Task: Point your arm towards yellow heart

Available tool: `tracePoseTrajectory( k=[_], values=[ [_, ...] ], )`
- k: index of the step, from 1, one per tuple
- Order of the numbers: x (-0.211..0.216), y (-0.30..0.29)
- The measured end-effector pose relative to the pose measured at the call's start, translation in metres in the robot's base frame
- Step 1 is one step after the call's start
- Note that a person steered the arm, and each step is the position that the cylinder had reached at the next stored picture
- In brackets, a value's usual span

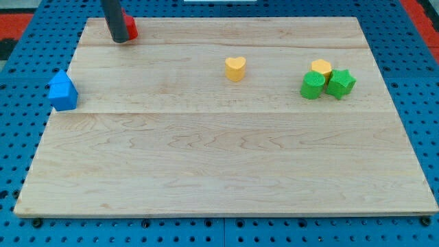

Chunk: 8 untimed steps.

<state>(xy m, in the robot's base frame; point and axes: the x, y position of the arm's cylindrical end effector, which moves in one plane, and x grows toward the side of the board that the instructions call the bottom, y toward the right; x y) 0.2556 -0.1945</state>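
The yellow heart [235,68] sits on the wooden board [219,158] a little above and right of its middle. My tip [119,40] is at the view's top left, far to the left of the heart, and touches or covers part of a red block [130,28] just behind it. A blue block [63,91] lies at the board's left edge.
At the view's right a yellow block [321,68] sits behind a green block [313,86] and a green star-like block [340,84], all three touching. The board lies on a blue pegboard surface [20,137].
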Motion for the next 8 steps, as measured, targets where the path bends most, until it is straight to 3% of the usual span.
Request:
tracePoseTrajectory(
  k=[7,8],
  values=[
    [0.000,0.048],
    [0.007,0.076]
  ],
)
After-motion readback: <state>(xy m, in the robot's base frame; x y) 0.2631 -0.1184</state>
